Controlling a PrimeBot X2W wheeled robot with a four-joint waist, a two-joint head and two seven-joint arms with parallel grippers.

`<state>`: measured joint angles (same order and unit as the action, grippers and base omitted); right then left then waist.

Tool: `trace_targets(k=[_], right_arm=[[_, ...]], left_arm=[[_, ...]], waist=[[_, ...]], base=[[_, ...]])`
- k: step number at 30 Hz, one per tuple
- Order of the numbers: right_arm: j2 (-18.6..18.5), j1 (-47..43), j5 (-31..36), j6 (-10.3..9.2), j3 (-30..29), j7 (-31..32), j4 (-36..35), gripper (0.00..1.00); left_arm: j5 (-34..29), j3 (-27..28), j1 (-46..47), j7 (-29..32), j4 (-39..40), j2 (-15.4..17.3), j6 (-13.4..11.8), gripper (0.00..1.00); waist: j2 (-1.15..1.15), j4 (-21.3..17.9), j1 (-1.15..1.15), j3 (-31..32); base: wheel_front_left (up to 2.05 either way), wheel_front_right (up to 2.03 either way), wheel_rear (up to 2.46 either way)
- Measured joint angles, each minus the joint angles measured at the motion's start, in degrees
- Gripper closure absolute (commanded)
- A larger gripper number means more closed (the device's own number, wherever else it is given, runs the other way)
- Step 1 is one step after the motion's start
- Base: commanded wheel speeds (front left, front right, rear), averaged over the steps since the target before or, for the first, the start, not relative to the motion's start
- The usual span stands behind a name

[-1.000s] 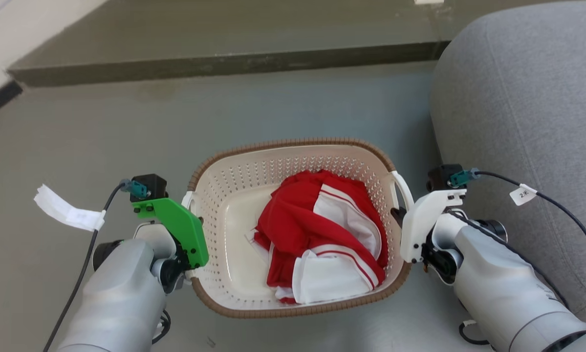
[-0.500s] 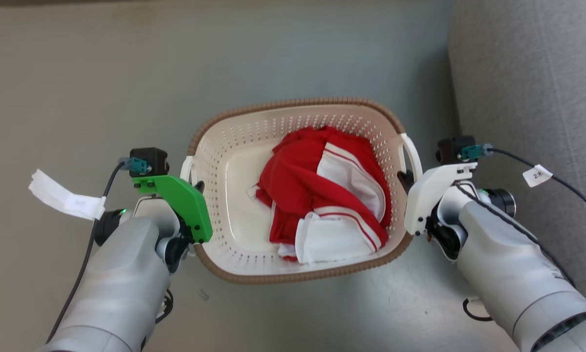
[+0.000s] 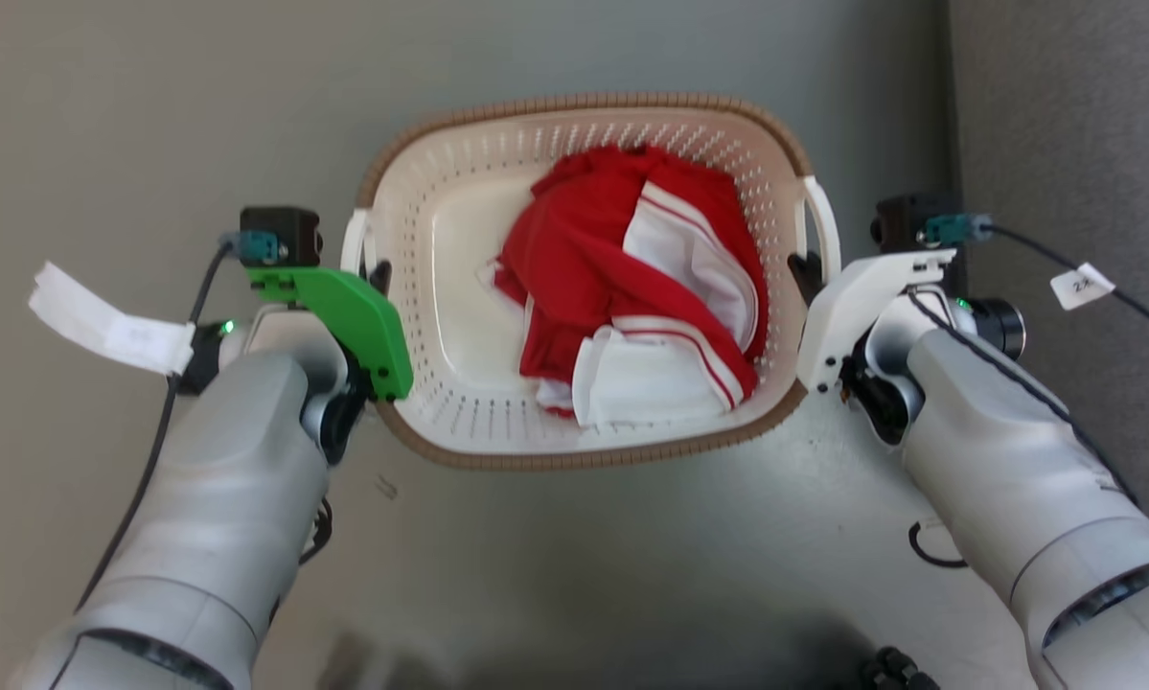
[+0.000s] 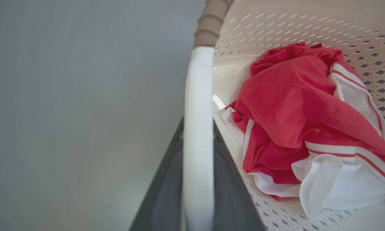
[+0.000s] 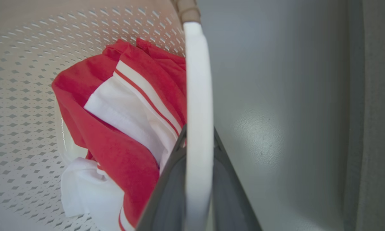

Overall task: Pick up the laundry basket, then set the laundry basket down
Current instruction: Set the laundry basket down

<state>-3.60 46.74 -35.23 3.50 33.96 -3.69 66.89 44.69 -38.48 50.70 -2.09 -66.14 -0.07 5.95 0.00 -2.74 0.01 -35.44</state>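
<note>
Cream laundry basket (image 3: 419, 216) between left gripper (image 3: 379, 280) and right gripper (image 3: 806, 270), handles (image 3: 352, 245) gripped

The left silver-grey rounded forearm (image 3: 229, 460) ends in a bright green flat plastic bracket (image 3: 354, 311) with dark screws, topped by a small black camera box (image 3: 282, 233) with a teal plug (image 3: 258, 247), a thin black cable (image 3: 139, 479) and a white paper tag (image 3: 104, 321). The right silver-grey rounded forearm (image 3: 1015, 450) carries a white flat plastic bracket (image 3: 857, 297) and a small white label (image 3: 1082, 285) with dark writing too small to read. The left hand (image 4: 197, 122) and right hand (image 5: 198, 128) have dark grey wedge-shaped fingers (image 4: 161, 186).
</note>
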Motion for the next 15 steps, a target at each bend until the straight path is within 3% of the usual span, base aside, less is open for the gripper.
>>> trace_targets(k=[15], right_arm=[[-0.5, 4.7, 0.0, -0.04, -0.6, -3.2, 0.4, 1.0]], left_arm=[[-0.6, -0.2, 5.3, -4.1, -1.1, -0.1, 0.0, 1.0]], waist=[[0.0, 0.9, 0.01, -11.8]], base=[[0.0, 0.0, 0.0]])
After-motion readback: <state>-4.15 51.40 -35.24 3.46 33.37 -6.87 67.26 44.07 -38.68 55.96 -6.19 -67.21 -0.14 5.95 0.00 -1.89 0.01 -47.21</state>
